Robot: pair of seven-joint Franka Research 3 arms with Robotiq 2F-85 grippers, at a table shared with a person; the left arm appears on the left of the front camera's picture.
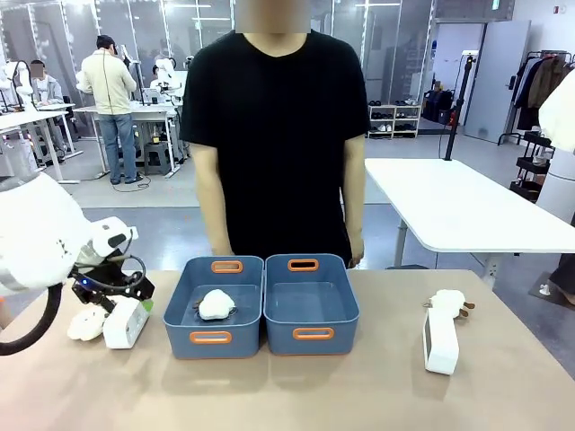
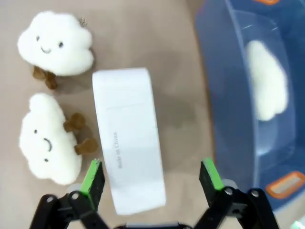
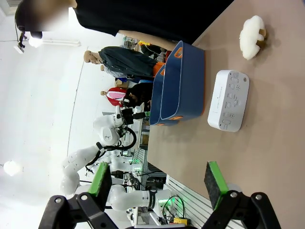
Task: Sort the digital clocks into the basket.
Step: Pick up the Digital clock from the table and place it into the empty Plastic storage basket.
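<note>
One digital clock (image 2: 128, 143), a white block lying upside down, rests on the table beside the left blue-grey basket (image 2: 228, 95). My left gripper (image 2: 151, 176) is open just above it, its green pads (image 2: 94, 175) on either side of the clock's near end; the right pad stands well clear. From the front, this gripper (image 1: 121, 303) hangs over the clock (image 1: 126, 323). The second clock (image 3: 228, 100) lies at the table's right (image 1: 440, 341), buttons showing. My right gripper (image 3: 158, 181) is open and far back from it. The right basket (image 1: 311, 303) holds nothing.
Two white cloud plush toys (image 2: 55, 43) (image 2: 47, 138) lie left of the near clock. Another plush (image 1: 216, 305) sits inside the left basket (image 1: 214, 334), and one more (image 1: 446, 303) lies behind the right clock. A person (image 1: 274, 135) stands behind the baskets.
</note>
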